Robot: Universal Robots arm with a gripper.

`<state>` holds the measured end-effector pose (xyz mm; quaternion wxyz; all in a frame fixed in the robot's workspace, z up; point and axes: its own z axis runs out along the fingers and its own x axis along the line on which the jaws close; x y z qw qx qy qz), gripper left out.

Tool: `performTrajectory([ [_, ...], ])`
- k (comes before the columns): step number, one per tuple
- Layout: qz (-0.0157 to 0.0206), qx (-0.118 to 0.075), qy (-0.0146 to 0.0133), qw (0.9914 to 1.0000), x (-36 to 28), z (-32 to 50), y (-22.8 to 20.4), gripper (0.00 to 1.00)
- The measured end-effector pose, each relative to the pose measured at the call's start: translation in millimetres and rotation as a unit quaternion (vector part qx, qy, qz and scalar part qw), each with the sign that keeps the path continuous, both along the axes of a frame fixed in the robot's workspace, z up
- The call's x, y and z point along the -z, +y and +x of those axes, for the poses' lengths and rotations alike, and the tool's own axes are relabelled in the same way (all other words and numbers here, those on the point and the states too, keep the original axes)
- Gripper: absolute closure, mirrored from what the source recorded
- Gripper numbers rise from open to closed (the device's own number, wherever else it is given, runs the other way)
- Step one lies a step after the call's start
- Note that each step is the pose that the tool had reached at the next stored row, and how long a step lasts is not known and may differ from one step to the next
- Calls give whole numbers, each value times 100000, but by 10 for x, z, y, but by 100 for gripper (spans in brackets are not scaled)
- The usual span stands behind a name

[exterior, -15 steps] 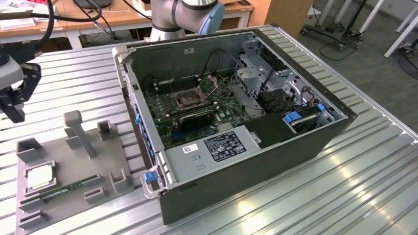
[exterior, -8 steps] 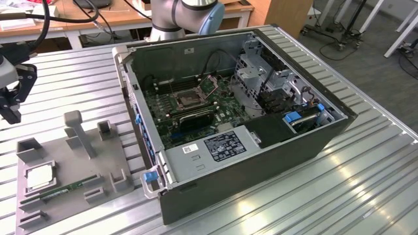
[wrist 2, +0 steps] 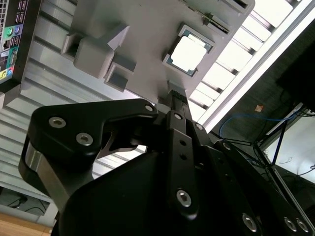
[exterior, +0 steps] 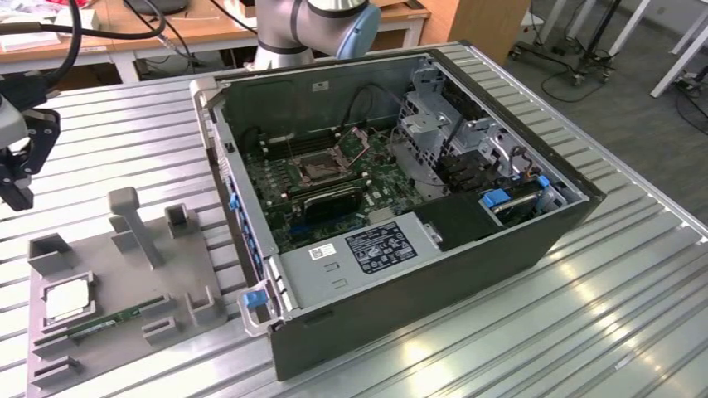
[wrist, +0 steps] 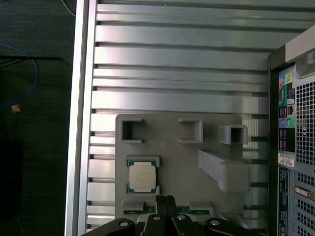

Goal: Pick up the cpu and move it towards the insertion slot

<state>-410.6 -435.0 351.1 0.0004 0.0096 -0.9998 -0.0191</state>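
The cpu [exterior: 69,300] is a small silver square lying flat in a recess of the grey holder plate [exterior: 105,269] at the exterior view's left. Both wrist views show the cpu [wrist: 143,176] [wrist 2: 189,51] with a pale top. My gripper [exterior: 16,195] hangs above the plate, not touching the chip. In both wrist views its black fingertips [wrist: 166,200] [wrist 2: 176,94] are pressed together with nothing between them, so it is shut. The insertion slot [exterior: 323,166] is a dark square socket with a silver bracket on the motherboard inside the open computer case [exterior: 443,274].
A green memory stick [exterior: 105,322] lies in the holder plate beside the cpu. Grey upright posts [exterior: 131,224] rise from the plate. The case's wall [exterior: 238,207] stands between plate and motherboard. The ribbed metal table [exterior: 575,332] extends around; its edge [wrist: 81,123] runs near the plate.
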Motion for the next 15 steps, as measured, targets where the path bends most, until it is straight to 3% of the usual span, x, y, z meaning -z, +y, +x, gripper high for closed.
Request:
performTrajectory([
  [15,-3,0,3,100000,56,-75,0,89],
])
